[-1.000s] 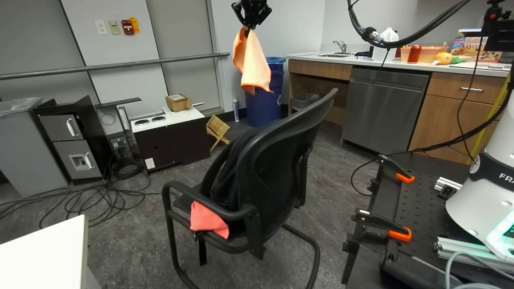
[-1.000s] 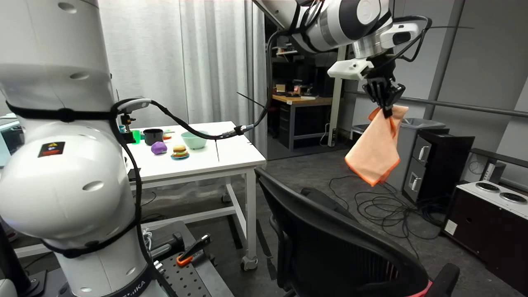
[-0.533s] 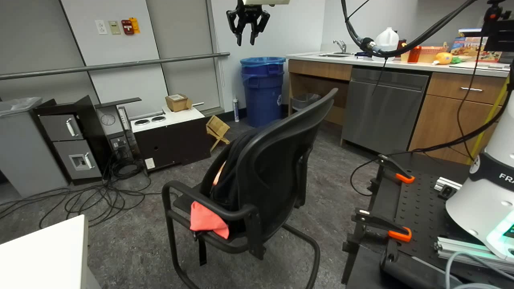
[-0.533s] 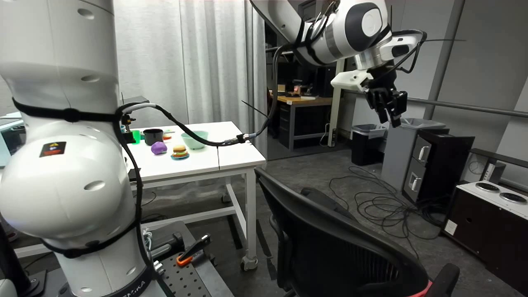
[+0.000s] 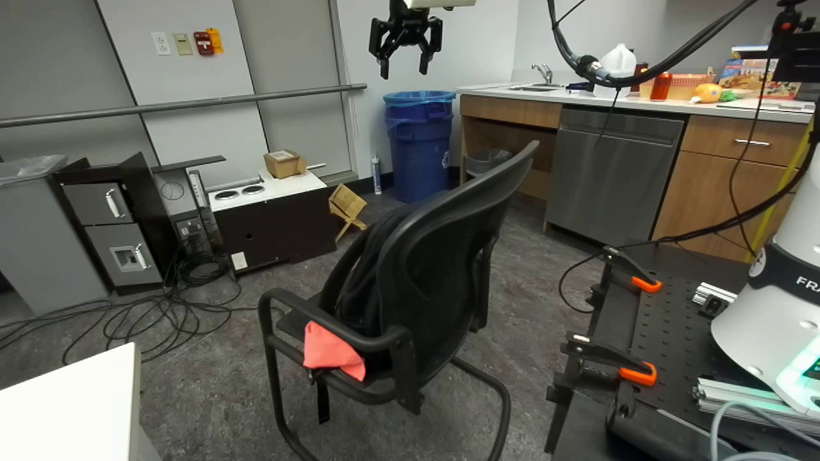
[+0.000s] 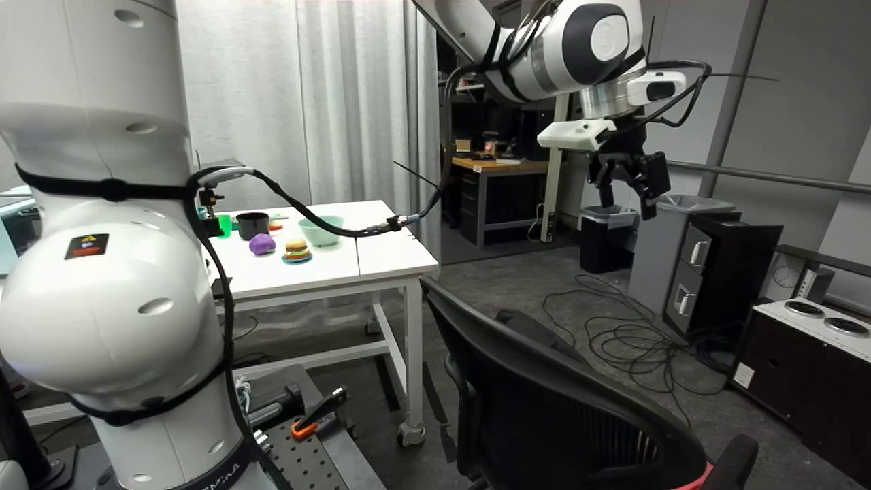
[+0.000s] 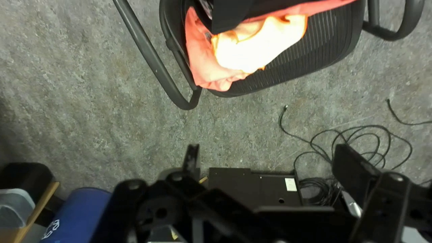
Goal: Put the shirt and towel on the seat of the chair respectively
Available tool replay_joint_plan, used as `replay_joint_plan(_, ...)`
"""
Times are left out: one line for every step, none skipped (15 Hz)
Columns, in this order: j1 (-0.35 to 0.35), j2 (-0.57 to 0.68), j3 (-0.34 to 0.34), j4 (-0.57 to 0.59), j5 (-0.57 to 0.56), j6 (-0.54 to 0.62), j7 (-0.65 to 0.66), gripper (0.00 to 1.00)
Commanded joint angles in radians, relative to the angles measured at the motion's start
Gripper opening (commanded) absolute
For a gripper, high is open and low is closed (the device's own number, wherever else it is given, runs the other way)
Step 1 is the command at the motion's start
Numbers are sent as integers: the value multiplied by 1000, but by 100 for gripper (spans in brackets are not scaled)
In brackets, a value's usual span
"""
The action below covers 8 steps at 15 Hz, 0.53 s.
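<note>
1. A white table (image 6: 388, 258) stands near the chair (image 5: 442, 256).
2. The robot arm (image 6: 122, 292) is big and white. In an exterior view its far end reaches out higher than the chair.
3. The chair is black, with a tall back and bent armrests (image 5: 323, 319). It stands upright.
4. A blue bin (image 5: 419, 153) stands past the chair in an exterior view, well apart from it.
5. A black bundle (image 5: 359, 301) sits on the chair and touches its back. I can't tell what it is.
6. The pinkish-red shirt (image 7: 206, 67) lies on the ribbed seat (image 7: 314, 47) of the chair. One bit of it pokes out at the chair's side, under an armrest.
7. The gripper (image 5: 404, 72) hangs in the air, higher than the chair and well apart from it. Its two fingers (image 5: 384, 68) are spread wide.
8. The orange towel (image 7: 260, 45) lies crumpled on the chair, part on top of the shirt and part over the seat. In the wrist view it looks very bright, almost white in the middle.
9. A pale green bowl (image 6: 321, 233) sits on the white table, apart from the chair.
10. A toy burger (image 6: 297, 250) sits just beside the pale green bowl, also apart from the chair.
</note>
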Motion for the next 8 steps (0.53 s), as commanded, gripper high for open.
replay_joint_plan(3, -124, 1, -84, 48, -125, -114, 100)
replay_joint_plan(4, -150, 2, -99, 45, -156, -129, 100)
replay_joint_plan(4, -180, 3, -119, 35, -179, -137, 100)
replay_joint_plan(3, -207, 5, -136, 30, -195, -144, 100)
replay_joint_plan(3, -232, 6, -153, 26, -200, -150, 100)
replay_joint_plan(2, -254, 9, -168, 18, -202, -148, 100)
replay_joint_plan(2, -277, 12, -183, 18, -205, -151, 100)
replay_joint_plan(1, -298, 15, -199, 13, -203, -148, 100)
